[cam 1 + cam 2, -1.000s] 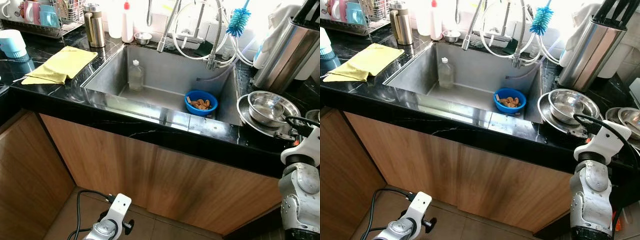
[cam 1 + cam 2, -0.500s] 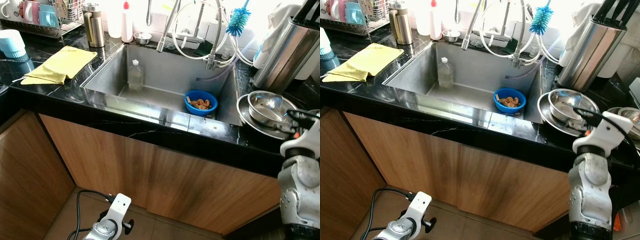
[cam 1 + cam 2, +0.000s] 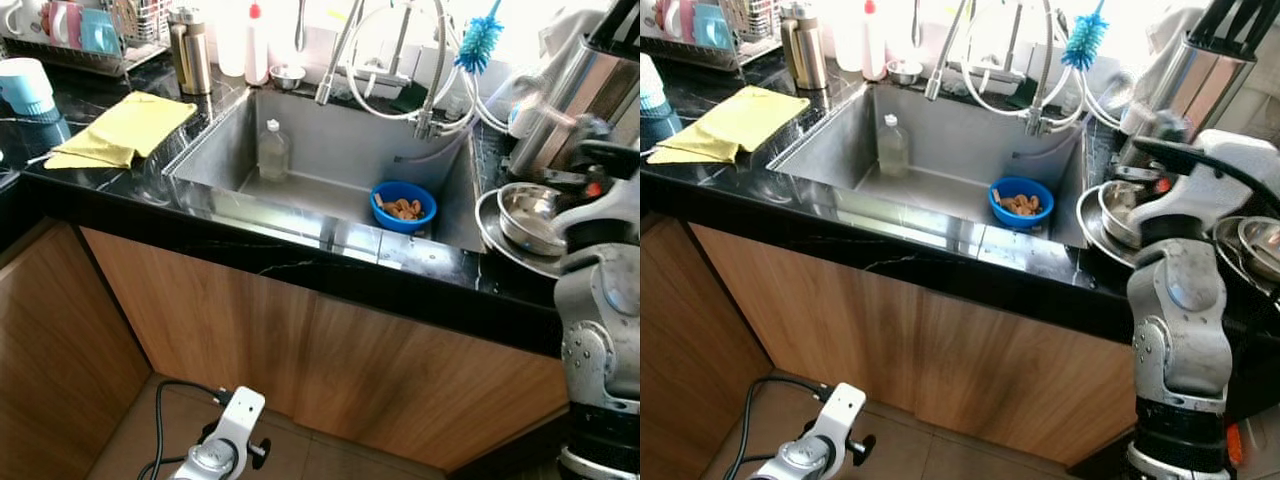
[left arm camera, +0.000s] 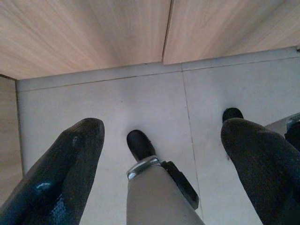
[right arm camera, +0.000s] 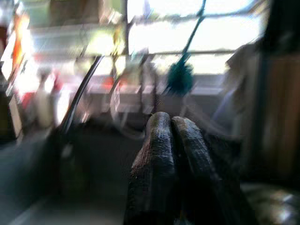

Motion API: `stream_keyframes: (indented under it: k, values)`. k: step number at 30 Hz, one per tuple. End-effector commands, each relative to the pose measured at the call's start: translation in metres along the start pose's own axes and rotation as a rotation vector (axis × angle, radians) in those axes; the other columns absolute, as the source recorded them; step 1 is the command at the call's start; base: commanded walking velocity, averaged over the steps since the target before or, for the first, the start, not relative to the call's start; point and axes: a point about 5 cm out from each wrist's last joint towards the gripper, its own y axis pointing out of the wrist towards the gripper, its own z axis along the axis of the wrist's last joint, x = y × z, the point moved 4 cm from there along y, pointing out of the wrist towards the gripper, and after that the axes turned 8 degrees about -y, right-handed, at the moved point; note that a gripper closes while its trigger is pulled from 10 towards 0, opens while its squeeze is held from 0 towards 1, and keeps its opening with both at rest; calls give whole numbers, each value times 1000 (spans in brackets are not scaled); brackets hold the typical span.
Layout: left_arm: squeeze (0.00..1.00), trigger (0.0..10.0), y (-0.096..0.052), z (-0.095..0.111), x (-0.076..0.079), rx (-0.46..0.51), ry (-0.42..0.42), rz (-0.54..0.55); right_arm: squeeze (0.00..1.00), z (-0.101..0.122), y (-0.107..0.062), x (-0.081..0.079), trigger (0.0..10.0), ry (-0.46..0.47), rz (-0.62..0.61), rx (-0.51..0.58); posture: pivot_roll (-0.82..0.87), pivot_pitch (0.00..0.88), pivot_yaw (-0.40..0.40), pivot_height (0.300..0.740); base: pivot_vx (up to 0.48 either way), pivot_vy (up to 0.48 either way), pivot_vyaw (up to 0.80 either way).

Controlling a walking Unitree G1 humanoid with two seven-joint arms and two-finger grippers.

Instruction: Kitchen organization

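Right hand (image 5: 172,140) is raised above the right end of the bench (image 3: 300,262), its 2 fingers pressed together and holding a steel utensil, just over the stacked steel bowls (image 3: 530,212) beside the sink (image 3: 330,165). Left hand (image 4: 159,154) hangs idle near the floor, fingers spread apart. If the bowls are the target, I judge the fingers should set the utensil down first, then drop over 1 rim near its edge, avoiding the tall steel canister (image 3: 1185,80) close behind. A blue bowl (image 3: 404,205) sits in the sink.
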Motion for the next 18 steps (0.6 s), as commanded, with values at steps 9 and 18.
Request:
stream_keyframes:
  k: [9, 18]
  values:
    - [0, 10000, -1, -4, -1, -11, -12, 4, 0, -63, 5, -3, 10000, 47, 92, -268, 146, 61, -135, 740, 0, 0, 0]
    - [0, 10000, -1, -3, -6, -7, -11, 6, 0, -75, 14, 2, 10000, 71, 84, -297, 150, 62, -135, 740, 0, 0, 0]
